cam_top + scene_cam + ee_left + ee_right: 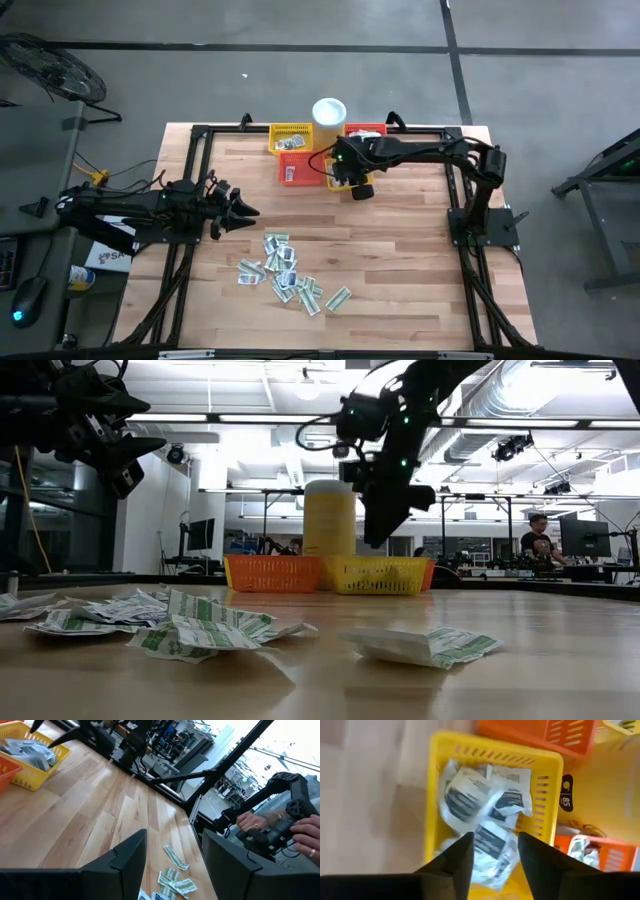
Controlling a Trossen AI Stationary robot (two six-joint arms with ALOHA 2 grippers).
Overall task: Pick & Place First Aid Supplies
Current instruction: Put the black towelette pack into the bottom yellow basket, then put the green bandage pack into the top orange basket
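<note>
Several first aid supplies, small white-and-green sachets (290, 275), lie loose on the wooden table near its front middle. More white sachets with dark print (480, 805) fill a yellow mesh basket (436, 800) at the far side. My right gripper (495, 837) hangs open just above that basket (335, 181), pointing steeply down. One sachet (491, 847) lies in the basket below the gap between its fingers. My left gripper (243, 210) waits open and level at the table's left, holding nothing.
A large yellow tub with a white lid (329, 111) stands at the far edge between another yellow basket (290, 135) and a red-orange one (366, 129); an orange basket (294, 170) sits nearer. Black frame rails (190, 180) border the table. A person's hands (260, 822) show beyond the table.
</note>
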